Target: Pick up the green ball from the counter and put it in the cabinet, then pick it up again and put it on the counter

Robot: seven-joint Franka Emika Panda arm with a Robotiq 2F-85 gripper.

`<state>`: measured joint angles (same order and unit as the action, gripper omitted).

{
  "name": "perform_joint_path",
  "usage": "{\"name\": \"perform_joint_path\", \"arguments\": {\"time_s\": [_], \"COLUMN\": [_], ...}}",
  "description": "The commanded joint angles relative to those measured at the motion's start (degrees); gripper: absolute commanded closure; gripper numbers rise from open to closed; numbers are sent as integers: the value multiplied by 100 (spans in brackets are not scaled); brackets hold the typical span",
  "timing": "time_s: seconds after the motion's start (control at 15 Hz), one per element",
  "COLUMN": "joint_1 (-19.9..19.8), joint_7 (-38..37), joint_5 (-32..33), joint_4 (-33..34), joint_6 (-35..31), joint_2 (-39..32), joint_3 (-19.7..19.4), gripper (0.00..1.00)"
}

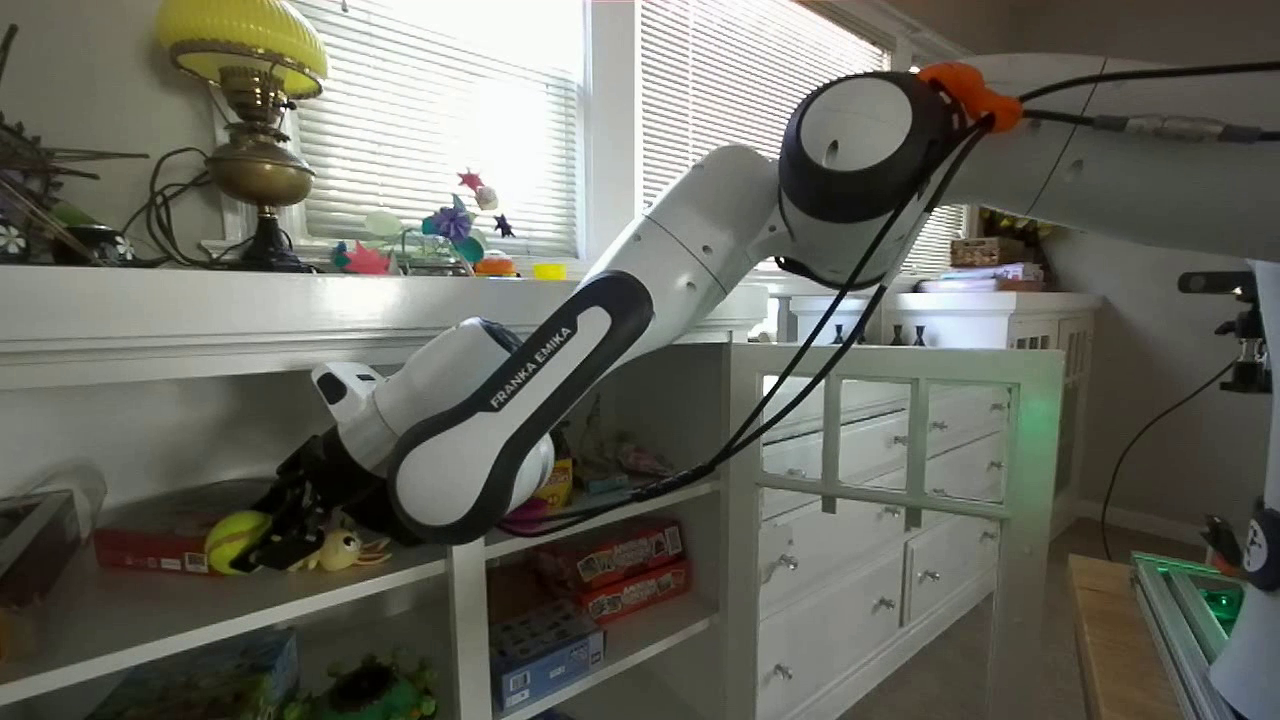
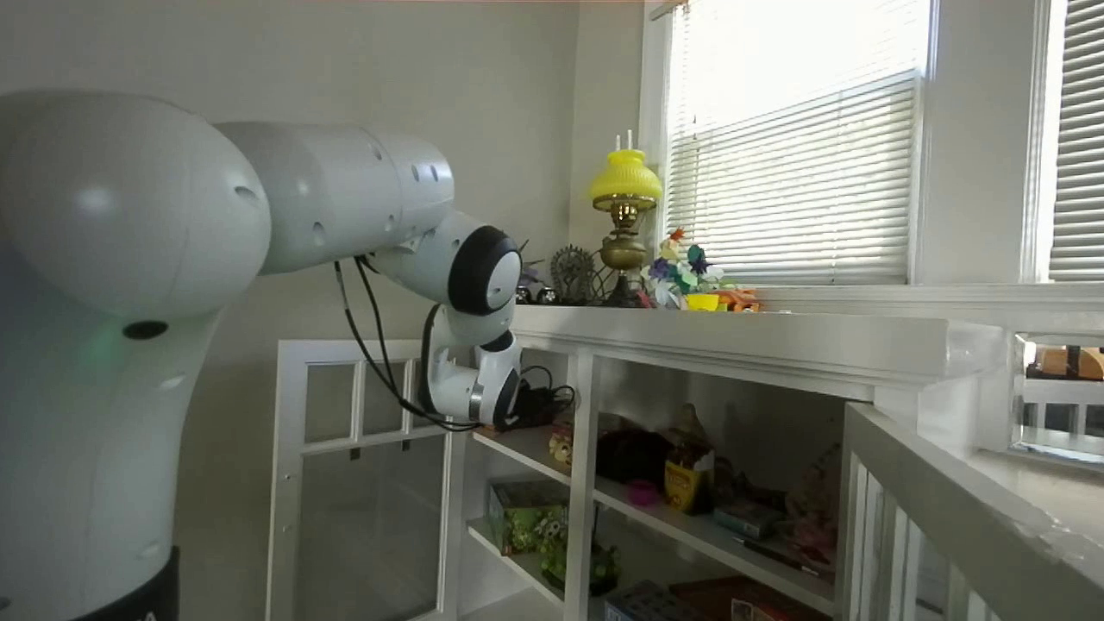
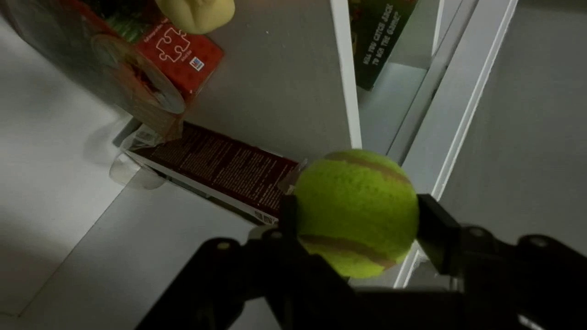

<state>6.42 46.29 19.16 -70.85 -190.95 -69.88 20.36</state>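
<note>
The green ball (image 3: 357, 211) is yellow-green with brownish seams. In the wrist view it sits between my two fingertips, both touching it. My gripper (image 3: 355, 217) is shut on the ball. In an exterior view the ball (image 1: 232, 541) and gripper (image 1: 262, 548) are inside the cabinet, over its upper shelf; I cannot tell if the ball touches the shelf. The cabinet (image 1: 467, 640) is white and open-fronted, with dividers; it also shows in an exterior view (image 2: 583, 457), where the ball is hidden. The counter (image 1: 130, 325) is the white top above; it shows in an exterior view too (image 2: 733, 336).
A red puzzle box (image 1: 150, 550) and a pale yellow toy (image 1: 340, 550) lie by the gripper on the shelf. A dark red box (image 3: 224, 167) lies beyond the ball. A lamp (image 1: 260, 170) and pinwheel flowers (image 1: 455, 222) stand on the counter. Cabinet doors (image 2: 291, 483) stand open.
</note>
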Motion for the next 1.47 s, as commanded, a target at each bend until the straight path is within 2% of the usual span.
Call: {"name": "perform_joint_path", "arguments": {"time_s": [0.0, 0.33, 0.8, 0.87, 1.4], "joint_1": [-146, -24, 116, 10, 34], "joint_7": [390, 860, 1434, 1392, 1442], "joint_5": [283, 165, 35, -222, -258], "joint_4": [996, 2084, 3206, 2607, 2642], "joint_6": [221, 718, 1298, 1075, 1094], "joint_2": [-708, -1335, -1920, -1528, -1546], "joint_3": [614, 1225, 1742, 1485, 1423], "gripper": [60, 60, 60, 60, 60]}}
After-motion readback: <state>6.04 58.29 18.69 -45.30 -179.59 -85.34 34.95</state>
